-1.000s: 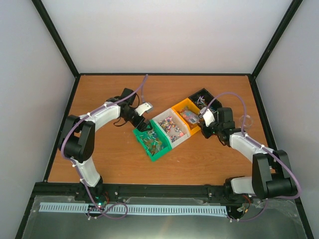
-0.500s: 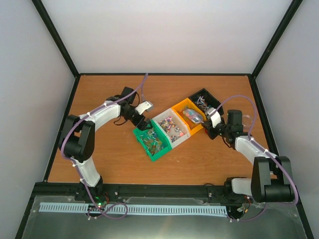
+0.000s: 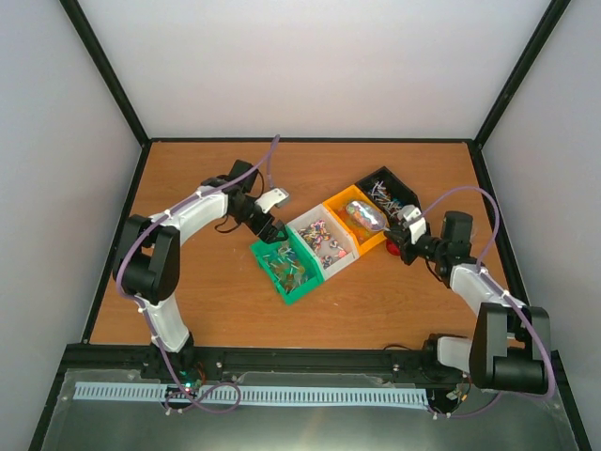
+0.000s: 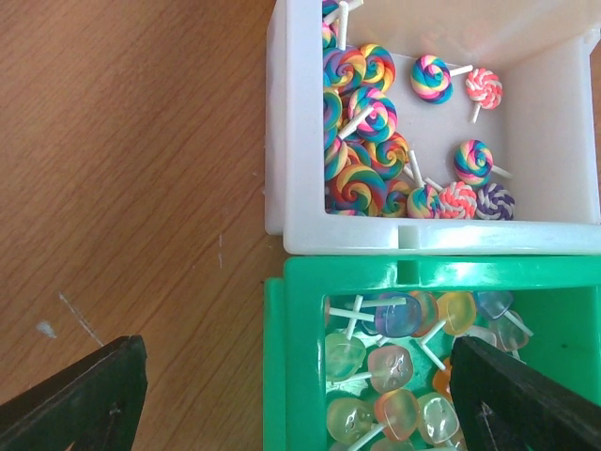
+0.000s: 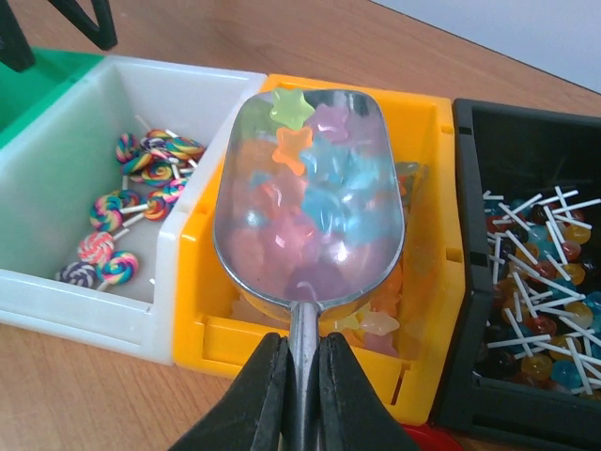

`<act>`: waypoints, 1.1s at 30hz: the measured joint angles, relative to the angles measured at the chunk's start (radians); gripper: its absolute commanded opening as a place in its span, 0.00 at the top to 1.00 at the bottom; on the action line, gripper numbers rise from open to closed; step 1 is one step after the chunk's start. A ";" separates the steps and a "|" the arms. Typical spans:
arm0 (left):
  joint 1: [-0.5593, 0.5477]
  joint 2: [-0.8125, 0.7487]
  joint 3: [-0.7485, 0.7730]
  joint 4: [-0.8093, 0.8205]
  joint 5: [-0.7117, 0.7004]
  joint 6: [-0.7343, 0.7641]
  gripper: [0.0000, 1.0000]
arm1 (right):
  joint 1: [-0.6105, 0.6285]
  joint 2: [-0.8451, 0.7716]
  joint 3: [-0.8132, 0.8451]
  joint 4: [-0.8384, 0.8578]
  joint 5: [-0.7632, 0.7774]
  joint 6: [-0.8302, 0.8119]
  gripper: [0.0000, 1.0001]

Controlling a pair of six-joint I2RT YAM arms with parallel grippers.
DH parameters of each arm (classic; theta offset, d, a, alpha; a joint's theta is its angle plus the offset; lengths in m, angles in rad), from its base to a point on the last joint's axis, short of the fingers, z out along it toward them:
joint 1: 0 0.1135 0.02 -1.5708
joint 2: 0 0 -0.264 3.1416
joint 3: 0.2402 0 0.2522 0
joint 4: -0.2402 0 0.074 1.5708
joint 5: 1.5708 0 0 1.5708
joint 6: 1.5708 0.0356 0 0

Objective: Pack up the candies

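Observation:
Four bins stand in a diagonal row: green (image 3: 299,289), white (image 3: 340,263), yellow (image 3: 336,201) and black (image 3: 368,176). Each holds candies. My right gripper (image 5: 302,385) is shut on the handle of a silver scoop (image 5: 310,207). The scoop is heaped with star-shaped candies (image 5: 293,146) and hangs over the yellow bin (image 5: 244,338). My left gripper (image 4: 300,395) is open above the green bin's (image 4: 291,357) corner. One of its fingers (image 4: 84,395) is over bare table and the other over clear lollipop candies (image 4: 394,366). Swirl lollipops (image 4: 362,113) lie in the white bin (image 4: 282,141).
A red lid (image 3: 392,247) lies on the table beside the yellow bin, just under my right gripper (image 3: 408,239). The black bin (image 5: 460,282) holds dark lollipops. Black frame rails border the wooden table.
My right arm has drawn back to the right, bringing the loaded scoop up over the yellow bin. The left arm has barely shifted.

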 measured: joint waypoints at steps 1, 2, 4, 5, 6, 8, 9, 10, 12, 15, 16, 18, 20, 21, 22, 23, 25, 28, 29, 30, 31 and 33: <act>0.000 0.000 0.002 0.000 0.000 0.000 0.10 | -0.012 0.000 0.006 -0.015 -0.024 -0.003 0.97; 0.000 0.000 0.002 -0.001 0.000 0.000 0.10 | -0.024 0.000 0.016 -0.038 -0.047 -0.008 0.97; 0.000 0.000 0.002 -0.003 0.000 0.000 0.10 | -0.046 0.000 0.050 -0.093 -0.088 -0.024 0.97; 0.000 0.000 0.002 -0.004 0.000 0.000 0.10 | -0.055 0.000 0.072 -0.127 -0.105 -0.038 0.97; 0.000 0.000 0.002 -0.003 0.000 0.000 0.10 | -0.066 0.000 0.107 -0.179 -0.122 -0.060 0.97; 0.000 0.000 0.002 -0.003 0.000 0.000 0.10 | -0.083 0.000 0.173 -0.269 -0.149 -0.108 0.97; 0.000 0.000 0.002 -0.003 0.000 0.000 0.10 | -0.092 0.000 0.204 -0.313 -0.161 -0.133 0.97; 0.000 0.000 0.002 -0.003 0.000 0.000 0.10 | -0.102 0.000 0.232 -0.354 -0.172 -0.159 0.97; 0.000 0.000 0.001 -0.003 0.000 0.000 0.09 | -0.130 0.000 0.290 -0.458 -0.190 -0.220 0.97; 0.000 0.000 0.001 -0.003 0.000 0.000 0.09 | -0.179 0.000 0.348 -0.599 -0.205 -0.304 0.97; 0.000 0.000 0.001 -0.003 0.000 0.000 0.09 | -0.202 0.000 0.365 -0.650 -0.210 -0.335 0.97; 0.000 -0.001 0.001 -0.003 0.000 0.000 0.09 | -0.250 0.001 0.401 -0.749 -0.215 -0.393 0.97; 0.000 -0.004 0.001 -0.003 0.000 0.000 0.09 | -0.308 0.001 0.445 -0.853 -0.221 -0.455 0.97; 0.000 -0.007 0.001 -0.003 0.000 0.000 0.08 | -0.332 0.001 0.463 -0.893 -0.221 -0.480 0.97; 0.000 -0.010 0.001 -0.003 0.000 0.000 0.07 | -0.363 0.001 0.488 -0.941 -0.222 -0.510 0.97; 0.000 -0.015 0.001 -0.003 0.000 0.000 0.06 | -0.388 0.001 0.508 -0.980 -0.222 -0.536 0.97; 0.000 -0.031 0.001 -0.003 0.000 0.000 0.04 | -0.444 0.006 0.562 -1.070 -0.224 -0.591 0.97; 0.000 -0.059 0.001 -0.002 0.003 0.000 0.01 | -0.525 0.023 0.632 -1.182 -0.222 -0.668 0.97; 0.000 -0.068 0.001 -0.002 0.004 0.000 0.01 | -0.549 0.029 0.649 -1.215 -0.220 -0.690 0.97; 0.000 -0.076 0.001 -0.001 0.005 0.000 0.00 | -0.579 0.037 0.670 -1.253 -0.217 -0.715 0.97; 0.000 -0.085 0.001 0.000 0.005 0.000 0.00 | -0.603 0.043 0.687 -1.283 -0.212 -0.737 0.97; 0.000 -0.099 0.001 0.002 0.005 0.000 0.00 | -0.653 0.058 0.727 -1.347 -0.204 -0.780 0.97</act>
